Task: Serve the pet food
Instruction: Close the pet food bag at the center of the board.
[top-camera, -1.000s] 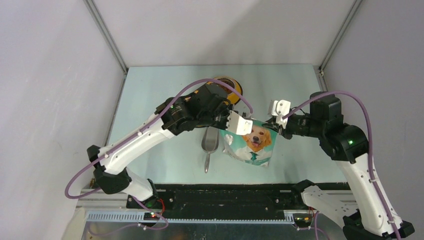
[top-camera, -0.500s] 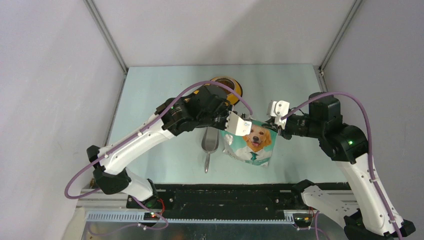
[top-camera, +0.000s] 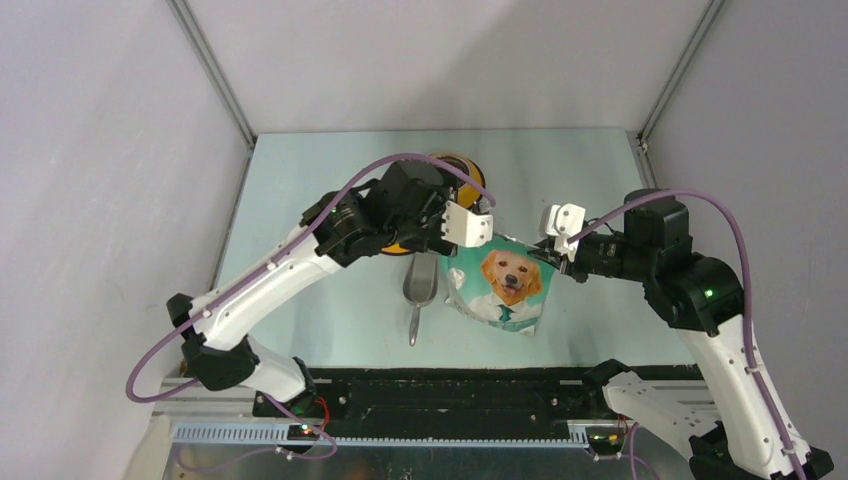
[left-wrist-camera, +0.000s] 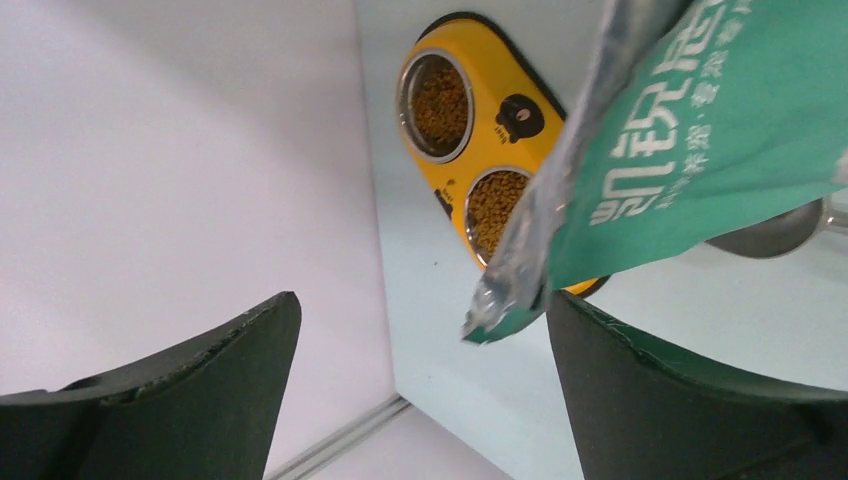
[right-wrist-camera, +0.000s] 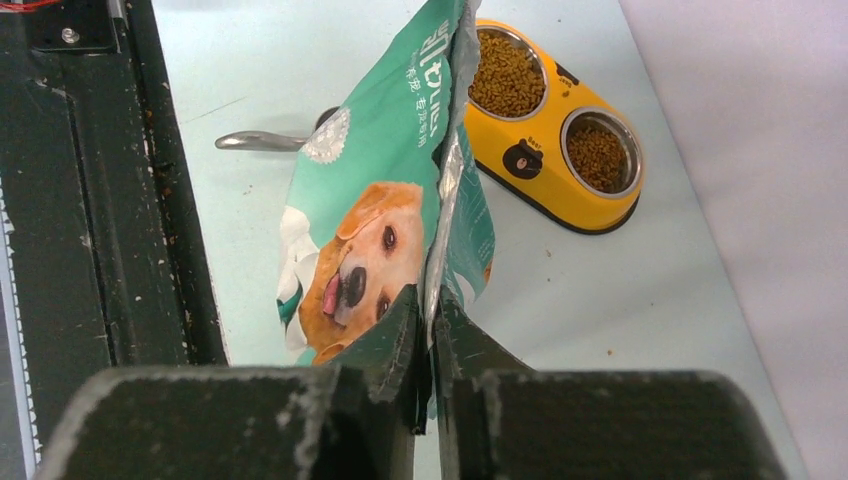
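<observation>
I find the right end effector (right-wrist-camera: 431, 335) pinched together on the top edge of the bag (right-wrist-camera: 365, 230). This single hold props the bag up, leaning, with its base on the surface (top-camera: 330, 180). The left end effector (left-wrist-camera: 422, 310) stands with its jaws wide apart. The bag's other top corner hangs in the gap close to one finger, ungripped; I cannot tell whether it touches. The pet food (right-wrist-camera: 507, 72) lies in both steel cups of the yellow feeder (right-wrist-camera: 545, 190), which sits flat on the far side of the bag. On that evidence I judge the serving itself largely done and the bag supported only until it can be set down. The scoop (top-camera: 419, 290) lies flat just beside the bag, with neither arm on it. With support at one corner only, the bag could topple if let go carelessly; whether its mouth is sealed I cannot tell.
</observation>
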